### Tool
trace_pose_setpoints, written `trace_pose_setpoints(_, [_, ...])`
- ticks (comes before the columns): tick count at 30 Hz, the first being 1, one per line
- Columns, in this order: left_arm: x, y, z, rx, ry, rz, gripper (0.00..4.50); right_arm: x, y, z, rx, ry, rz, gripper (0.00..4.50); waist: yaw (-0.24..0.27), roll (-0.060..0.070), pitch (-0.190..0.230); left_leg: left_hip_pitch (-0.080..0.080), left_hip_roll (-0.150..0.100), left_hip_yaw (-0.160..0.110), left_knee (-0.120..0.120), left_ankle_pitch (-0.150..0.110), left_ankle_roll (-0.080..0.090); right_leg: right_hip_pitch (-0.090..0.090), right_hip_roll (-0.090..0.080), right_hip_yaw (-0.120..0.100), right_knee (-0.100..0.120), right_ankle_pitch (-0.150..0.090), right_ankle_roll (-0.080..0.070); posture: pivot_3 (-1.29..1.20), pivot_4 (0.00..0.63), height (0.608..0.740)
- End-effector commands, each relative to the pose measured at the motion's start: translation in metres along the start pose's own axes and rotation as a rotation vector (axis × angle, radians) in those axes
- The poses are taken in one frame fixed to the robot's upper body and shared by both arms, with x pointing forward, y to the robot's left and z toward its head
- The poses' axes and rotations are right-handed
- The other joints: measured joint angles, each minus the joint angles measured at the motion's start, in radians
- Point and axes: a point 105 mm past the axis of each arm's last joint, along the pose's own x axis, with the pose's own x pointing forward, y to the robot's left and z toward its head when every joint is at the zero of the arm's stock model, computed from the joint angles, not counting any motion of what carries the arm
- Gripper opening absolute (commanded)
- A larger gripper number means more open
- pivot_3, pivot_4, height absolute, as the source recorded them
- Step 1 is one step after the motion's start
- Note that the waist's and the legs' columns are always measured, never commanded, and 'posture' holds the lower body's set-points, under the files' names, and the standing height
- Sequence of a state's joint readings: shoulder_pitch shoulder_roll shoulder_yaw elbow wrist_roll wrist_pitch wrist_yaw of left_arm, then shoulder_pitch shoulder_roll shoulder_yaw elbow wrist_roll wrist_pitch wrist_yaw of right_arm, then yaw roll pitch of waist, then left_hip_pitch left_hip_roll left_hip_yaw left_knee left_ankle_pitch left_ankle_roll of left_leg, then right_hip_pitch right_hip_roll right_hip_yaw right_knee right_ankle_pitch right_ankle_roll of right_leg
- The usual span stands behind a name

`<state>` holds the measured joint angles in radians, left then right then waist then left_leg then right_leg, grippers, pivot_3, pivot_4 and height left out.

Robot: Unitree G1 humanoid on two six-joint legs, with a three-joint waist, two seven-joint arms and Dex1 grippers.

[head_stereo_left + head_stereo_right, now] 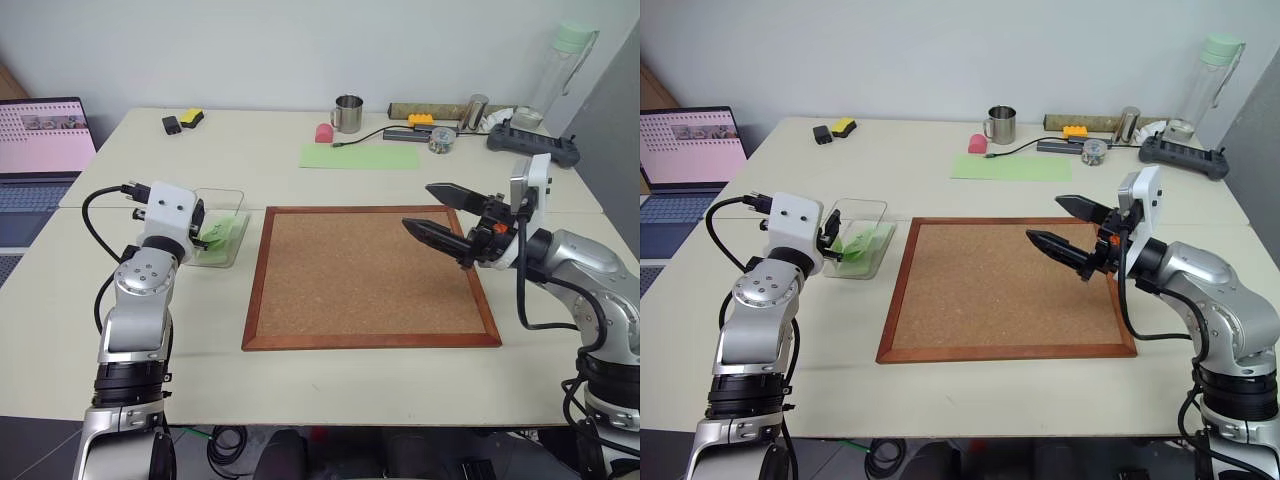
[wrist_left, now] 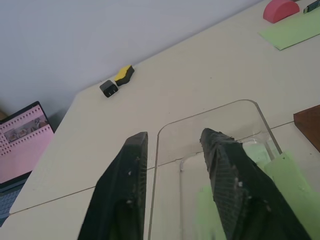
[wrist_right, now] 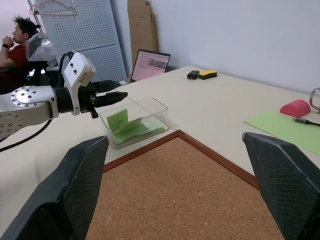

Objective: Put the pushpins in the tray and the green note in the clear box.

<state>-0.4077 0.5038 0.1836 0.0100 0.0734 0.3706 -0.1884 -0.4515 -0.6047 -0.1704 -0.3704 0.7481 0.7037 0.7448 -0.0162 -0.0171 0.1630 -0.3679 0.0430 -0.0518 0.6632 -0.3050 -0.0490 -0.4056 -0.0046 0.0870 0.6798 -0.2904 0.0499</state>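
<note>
The clear box (image 1: 232,202) stands on the table just left of the corkboard. A light-green note (image 3: 118,119) leans upright inside it, over more green paper lying flat on its floor. My left gripper (image 2: 172,135) is open at the box's near left corner. Its jaws are in the air above the box, with nothing between them. My right gripper (image 1: 416,206) hangs wide open and empty above the right part of the corkboard. The pushpins and the tray are out of view.
A wood-framed corkboard (image 1: 370,275) fills the table's middle. Behind it lie a long pale-green sheet (image 1: 358,156), a metal mug (image 1: 347,113), a pink object (image 1: 324,133), a small round jar (image 1: 441,140) and a black controller (image 1: 530,145). A laptop (image 1: 40,140) stands far left. A person (image 3: 15,45) sits beyond the table.
</note>
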Motion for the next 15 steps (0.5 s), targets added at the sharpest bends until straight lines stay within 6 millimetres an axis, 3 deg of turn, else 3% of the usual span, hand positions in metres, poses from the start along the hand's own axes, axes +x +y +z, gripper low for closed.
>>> trace_pose_setpoints(1, [0.001, 0.004, 0.015, 0.021, -0.056, -0.006, 2.78, 0.0, 0.009, 0.01, -0.041, -0.022, 0.038, 4.5, 0.0, 0.0, 0.0, 0.0, 0.0, 0.0, 0.0, 0.0, 0.0, 0.0, 0.0, 0.0, 0.0, 0.0, 0.0, 0.0, 0.15, 0.74])
trace_pose_setpoints(4, [0.003, -0.007, 0.031, -0.005, -0.122, -0.093, 3.38, -0.002, 0.007, 0.007, -0.044, -0.013, 0.027, 4.5, 0.0, 0.0, 0.0, 0.0, 0.0, 0.0, 0.0, 0.0, 0.0, 0.0, 0.0, 0.0, 0.0, 0.0, 0.0, 0.0, 0.15, 0.74])
trace_pose_setpoints(9, [-0.009, -0.06, 0.067, -0.118, -0.225, -0.468, 4.41, -0.008, -0.008, -0.005, -0.085, 0.052, -0.061, 4.5, 0.007, 0.0, 0.0, -0.001, 0.0, 0.0, 0.0, 0.0, 0.0, 0.0, 0.0, -0.001, 0.0, 0.0, 0.0, 0.0, 0.15, 0.74])
trace_pose_setpoints(12, [-0.026, -0.09, 0.069, -0.125, -0.206, -0.698, 4.46, -0.015, -0.016, -0.021, -0.11, 0.136, -0.11, 4.5, 0.006, 0.0, 0.0, -0.001, 0.0, 0.001, 0.0, 0.0, 0.0, 0.0, 0.0, 0.0, 0.0, 0.0, 0.0, 0.0, 0.15, 0.74])
trace_pose_setpoints(15, [-0.045, -0.113, 0.059, -0.126, -0.164, -0.859, 4.46, -0.022, -0.023, -0.03, -0.102, 0.172, -0.166, 4.5, 0.002, 0.0, 0.0, 0.0, 0.0, 0.0, 0.0, 0.0, 0.0, 0.0, 0.001, 0.0, 0.0, 0.0, 0.0, 0.0, 0.15, 0.74])
